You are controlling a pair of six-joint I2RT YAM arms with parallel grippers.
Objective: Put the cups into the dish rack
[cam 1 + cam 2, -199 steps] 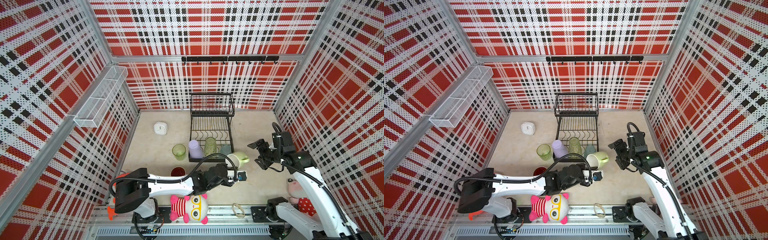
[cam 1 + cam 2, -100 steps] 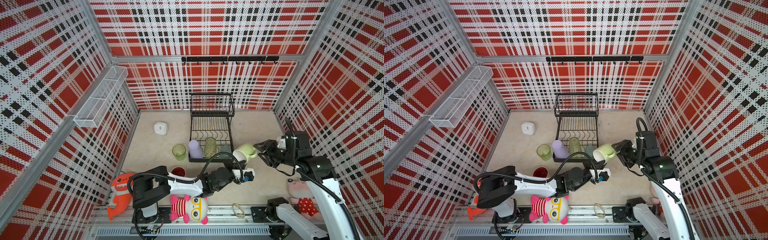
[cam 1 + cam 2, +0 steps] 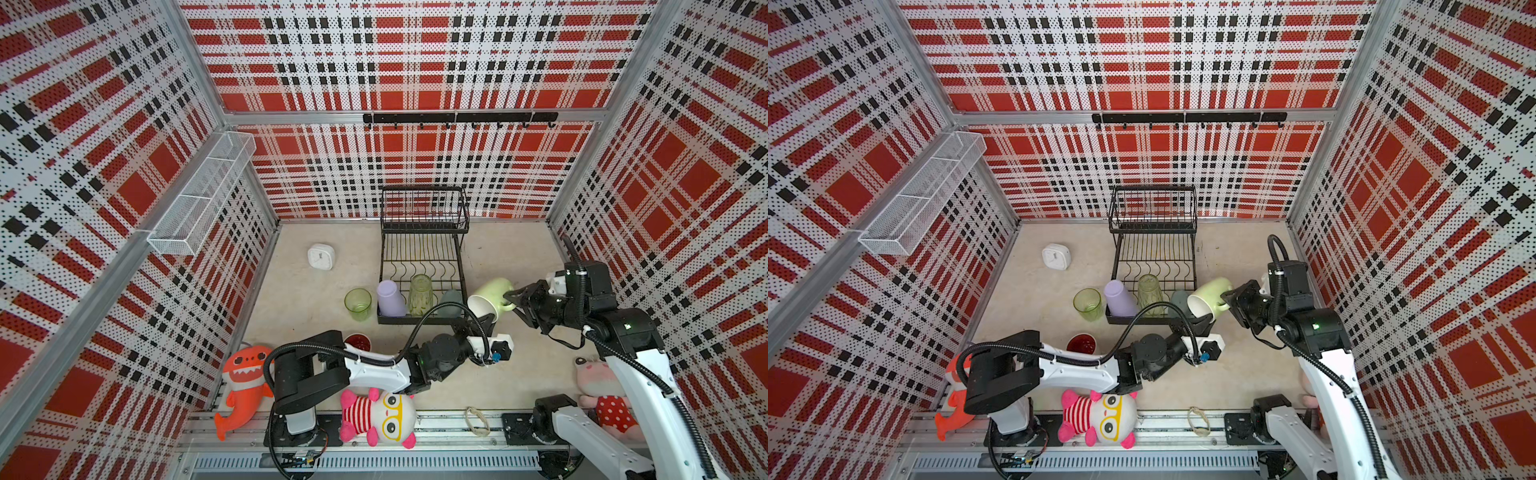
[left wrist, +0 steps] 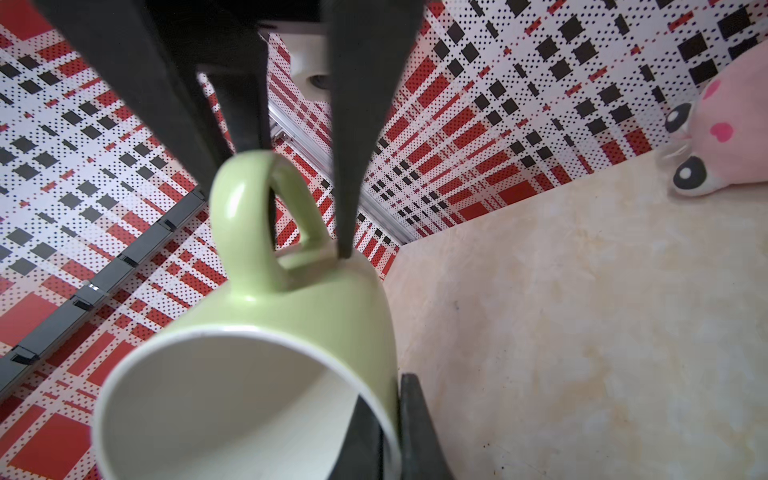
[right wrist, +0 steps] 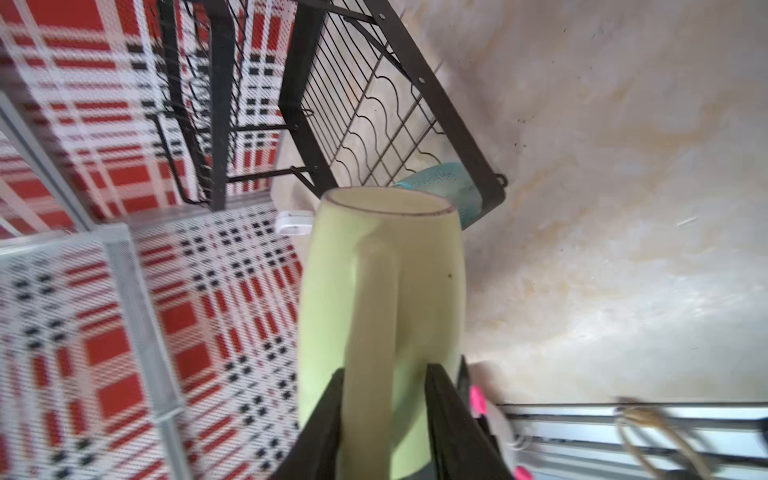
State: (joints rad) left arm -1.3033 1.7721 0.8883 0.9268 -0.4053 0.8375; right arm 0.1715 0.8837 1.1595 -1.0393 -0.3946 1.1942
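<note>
Right gripper (image 5: 386, 376) astride mug (image 5: 324, 291) handle, plainest wrist-side

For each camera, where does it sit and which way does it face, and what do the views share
Both top views: high above the arms' bases, looking down at the dish rack; left arm and right arm show.
Left wrist: on the left arm, looking past the left tool into the pale green mug.
Right wrist: on the right arm, looking along the right tool toward the dish rack.
Shared: every view shows that mug.
</note>
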